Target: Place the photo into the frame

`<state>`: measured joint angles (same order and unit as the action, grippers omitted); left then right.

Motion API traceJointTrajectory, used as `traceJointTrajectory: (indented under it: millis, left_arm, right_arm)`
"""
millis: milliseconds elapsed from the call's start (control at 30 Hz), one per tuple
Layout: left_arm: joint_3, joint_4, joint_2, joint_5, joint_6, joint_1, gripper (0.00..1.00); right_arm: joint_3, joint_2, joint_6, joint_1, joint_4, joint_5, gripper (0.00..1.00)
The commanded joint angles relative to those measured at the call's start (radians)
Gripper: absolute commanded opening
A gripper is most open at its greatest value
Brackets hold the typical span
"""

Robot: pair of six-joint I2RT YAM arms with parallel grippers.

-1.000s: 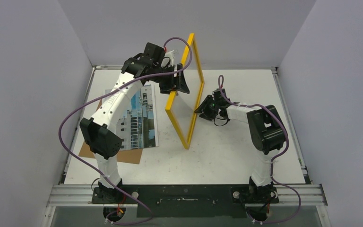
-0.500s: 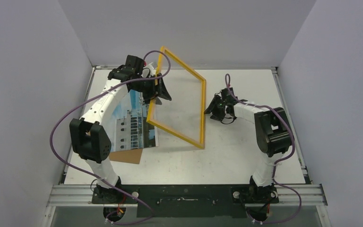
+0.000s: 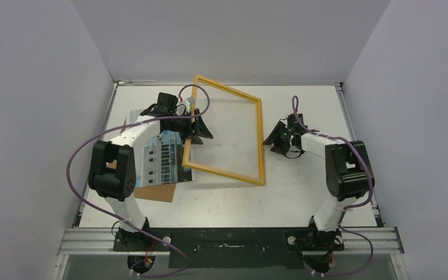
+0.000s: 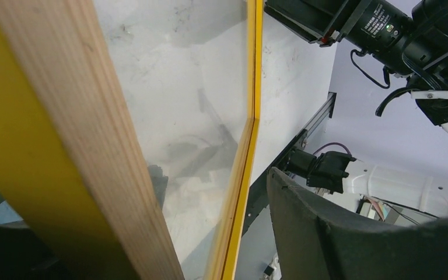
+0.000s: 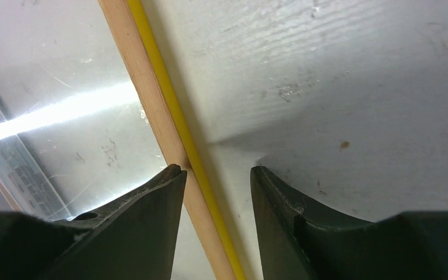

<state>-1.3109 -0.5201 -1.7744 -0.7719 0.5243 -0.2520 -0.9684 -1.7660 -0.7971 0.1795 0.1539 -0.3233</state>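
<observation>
The frame (image 3: 260,140) hangs tilted over the middle of the table (image 3: 303,198). Its 12 o'clock corner on the left side is lifted well clear of the surface, while its 6 o'clock bar sits low and throws a thin shadow just under it. The left gripper (image 3: 198,126) sits around the frame's 9 o'clock bar about halfway along. From the left wrist camera that bar fills the near side of the view, yellow on one face and bare wood on the other. The one finger (image 4: 350,233) I can see stands off from it with the clear pane between them. The other finger is hidden behind the bar, so I cannot tell whether this hand is really clamped or only cradling the bar. The right gripper (image 3: 276,139) is at the frame's 3 o'clock bar. Its two fingers are spread, and the thin bar runs through the gap, close against one fingertip (image 5: 172,175) and clear of the other. The photo (image 3: 162,160) lies flat, picture side up, toward the table's 9 o'clock side, partly under the left arm. It rests on a brown backing board (image 3: 158,193) whose corner pokes out at 6 o'clock. From above, the frame's raised 9 o'clock bar overlaps the photo's 3 o'clock edge.
</observation>
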Motion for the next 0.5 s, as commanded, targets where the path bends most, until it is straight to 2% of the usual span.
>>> traceJointTrajectory:
  millis: [0,167,467]
  left_arm:
    - [0.026,0.234,0.018,-0.068,0.014,0.007,0.63]
    - [0.024,0.376,-0.067,-0.076,0.086,-0.002,0.63]
    - [-0.021,0.383,-0.207,0.006,0.099,-0.063,0.63]
  right_arm:
    - [0.05,0.045,0.022,-0.028,0.037,0.021,0.47]
    - [0.08,0.074,0.009,-0.074,0.055,0.057,0.47]
    - [0.083,0.077,0.068,-0.139,0.078,0.04,0.47]
